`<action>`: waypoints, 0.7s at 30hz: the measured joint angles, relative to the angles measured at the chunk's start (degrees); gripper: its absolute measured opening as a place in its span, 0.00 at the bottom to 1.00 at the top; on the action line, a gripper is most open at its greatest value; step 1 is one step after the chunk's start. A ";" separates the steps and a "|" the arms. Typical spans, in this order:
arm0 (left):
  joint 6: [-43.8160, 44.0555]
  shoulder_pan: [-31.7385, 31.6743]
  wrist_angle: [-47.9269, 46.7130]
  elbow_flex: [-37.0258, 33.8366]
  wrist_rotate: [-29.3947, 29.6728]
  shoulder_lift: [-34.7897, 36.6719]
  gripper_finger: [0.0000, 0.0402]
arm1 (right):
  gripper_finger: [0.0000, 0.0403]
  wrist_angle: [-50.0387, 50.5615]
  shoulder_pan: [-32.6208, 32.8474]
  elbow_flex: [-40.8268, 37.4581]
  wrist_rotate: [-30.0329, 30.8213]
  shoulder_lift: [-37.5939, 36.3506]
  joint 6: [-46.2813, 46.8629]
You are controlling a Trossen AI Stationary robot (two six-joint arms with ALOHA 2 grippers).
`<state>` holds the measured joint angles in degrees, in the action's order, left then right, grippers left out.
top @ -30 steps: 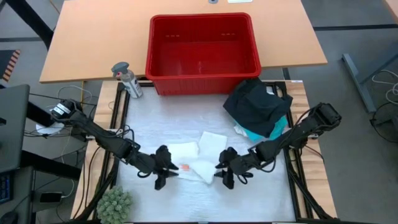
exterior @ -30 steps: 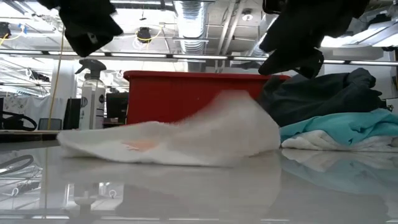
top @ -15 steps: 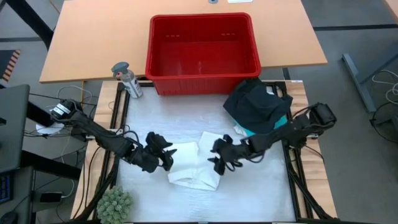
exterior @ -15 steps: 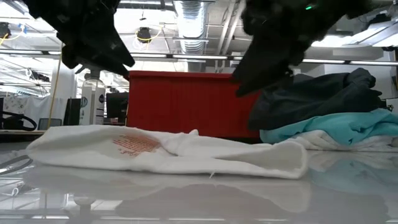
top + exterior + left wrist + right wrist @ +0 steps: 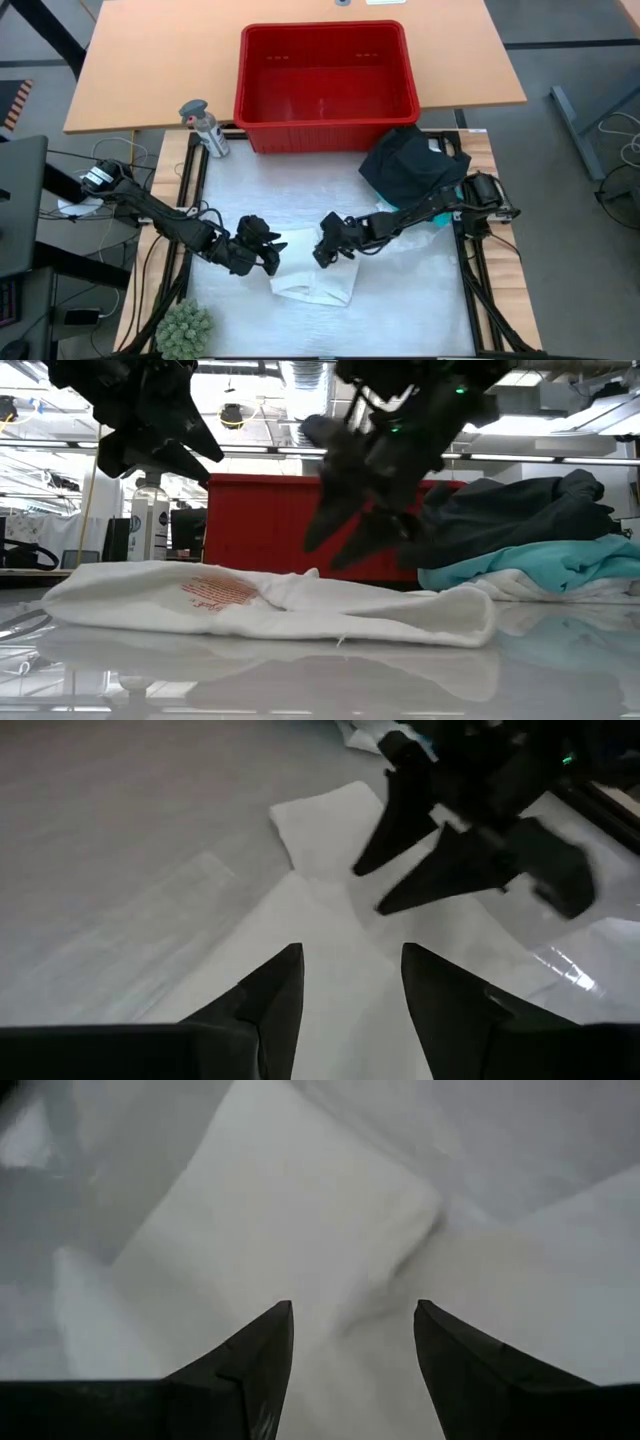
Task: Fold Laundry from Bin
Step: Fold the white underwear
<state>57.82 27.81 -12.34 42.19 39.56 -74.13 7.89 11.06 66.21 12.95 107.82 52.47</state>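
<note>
A white piece of the laundry (image 5: pixel 318 282) lies folded flat on the table, a red print (image 5: pixel 215 592) on its top layer. My left gripper (image 5: pixel 270 248) hovers open over its left end (image 5: pixel 300 920). My right gripper (image 5: pixel 322 252) hovers open over its far right part (image 5: pixel 290 1210), fingers slanting down, tips just above the cloth (image 5: pixel 330 555). Neither gripper holds anything. More laundry, black over turquoise (image 5: pixel 415 170), is piled at the table's far right. The red bin (image 5: pixel 325 80) stands beyond the far edge.
A spray bottle (image 5: pixel 205 128) stands left of the bin. A small green plant (image 5: pixel 185 328) sits at the near left corner. Free tabletop lies on the near side of the white piece and to its right.
The white piece, raised at its right side a second ago, has dropped and now lies flat and folded. Both grippers have come off it. My left gripper went toward the far edge and rolled. My right gripper went toward the table's left and down, over the cloth.
</note>
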 joint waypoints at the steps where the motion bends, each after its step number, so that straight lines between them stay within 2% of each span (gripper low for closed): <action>1: -0.01 0.00 0.13 0.00 -0.12 0.00 0.39 | 0.57 1.40 -0.01 1.30 0.91 1.03 0.02; 9: -5.13 0.00 0.22 0.00 -3.69 0.00 0.39 | 0.57 12.12 -0.76 11.12 1.95 8.41 1.46; 14: -7.63 0.00 0.24 0.00 -5.14 0.00 0.39 | 0.57 14.12 -0.82 14.77 2.18 8.71 2.62; 21: -9.37 0.00 0.30 0.00 -5.88 0.00 0.39 | 0.57 23.80 -2.11 17.13 0.89 8.75 8.00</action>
<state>48.45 27.81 -12.03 42.19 33.68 -74.13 31.69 8.95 83.34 13.84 116.57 60.47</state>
